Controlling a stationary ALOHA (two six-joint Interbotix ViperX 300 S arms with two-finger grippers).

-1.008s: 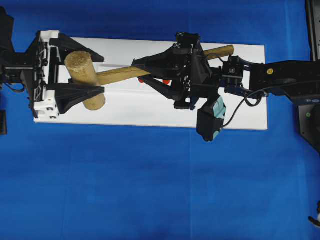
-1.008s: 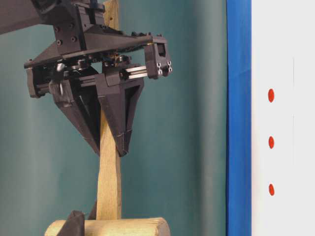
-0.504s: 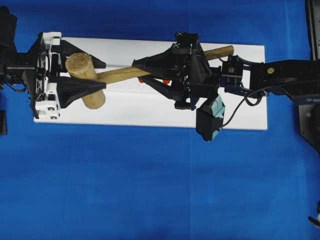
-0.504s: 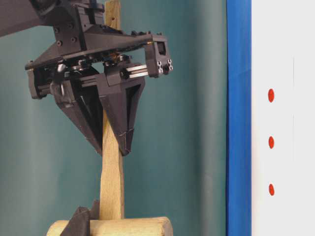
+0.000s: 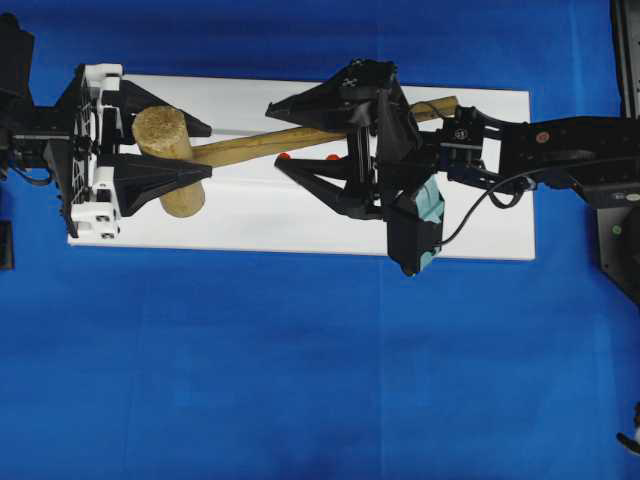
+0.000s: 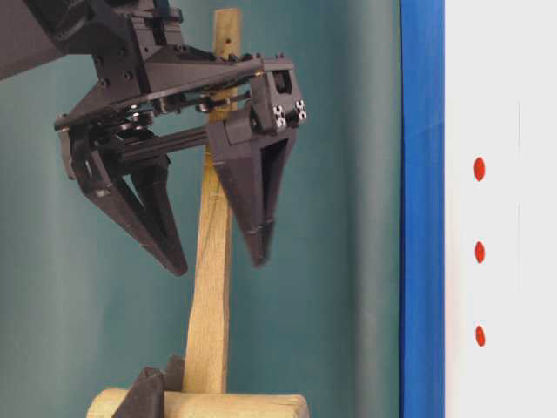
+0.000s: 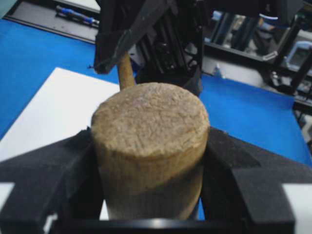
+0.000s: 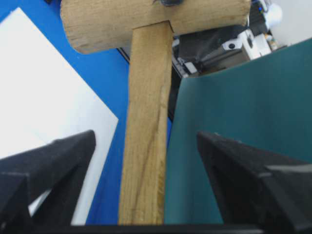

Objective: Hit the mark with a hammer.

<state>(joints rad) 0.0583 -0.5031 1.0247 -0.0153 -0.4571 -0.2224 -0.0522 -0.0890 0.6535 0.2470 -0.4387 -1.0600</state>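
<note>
Your left claw point(image 5: 165, 165) alone clamps the wooden mallet point(image 5: 172, 160) by its head above the white board point(image 5: 480, 225); held that way, the handle could swing or the head slip. Your right claw point(image 5: 305, 135) gapes wide astride the handle, gripping nothing, near 2 visible red marks point(image 5: 331, 157).

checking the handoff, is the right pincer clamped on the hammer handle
No, the right pincer stands open, with gaps either side of the hammer handle.

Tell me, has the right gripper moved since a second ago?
Yes. The right gripper opened off the hammer handle; against the white board's red dots it kept roughly its place.
</note>
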